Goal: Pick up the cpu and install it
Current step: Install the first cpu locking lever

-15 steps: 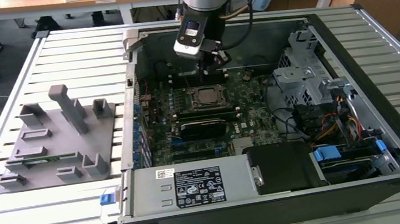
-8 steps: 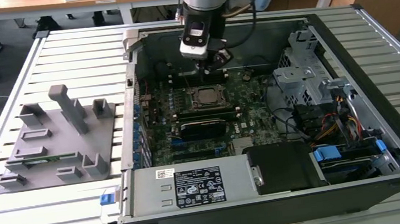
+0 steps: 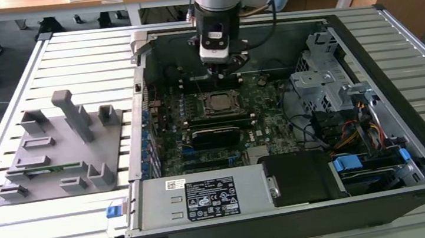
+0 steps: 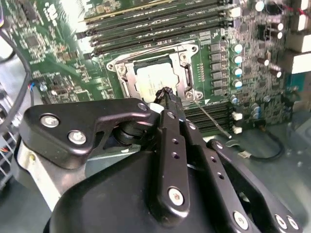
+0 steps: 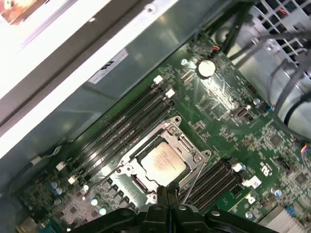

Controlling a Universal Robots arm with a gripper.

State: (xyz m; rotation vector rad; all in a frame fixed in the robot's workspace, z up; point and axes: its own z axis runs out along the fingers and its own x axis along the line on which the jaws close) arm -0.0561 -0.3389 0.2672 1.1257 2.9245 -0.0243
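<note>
The cpu (image 3: 221, 102) is a silver-topped square chip lying flat in the metal socket frame (image 3: 205, 111) on the green motherboard inside the open computer case. Both wrist views show the cpu (image 4: 156, 79) (image 5: 163, 162) seated inside the frame (image 4: 187, 51) (image 5: 194, 148). My gripper (image 3: 223, 65) hangs above the board, right over the socket. In both wrist views its black fingertips (image 4: 166, 92) (image 5: 163, 193) are pressed together with nothing between them, a short way above the chip's edge.
Memory slots (image 5: 126, 121) run along both sides of the socket. A grey plastic tray (image 3: 58, 153) with upright blocks sits outside the case on the exterior view's left. The power supply (image 3: 205, 197), a drive cage (image 3: 326, 77) and bundled cables (image 3: 348, 134) crowd the case.
</note>
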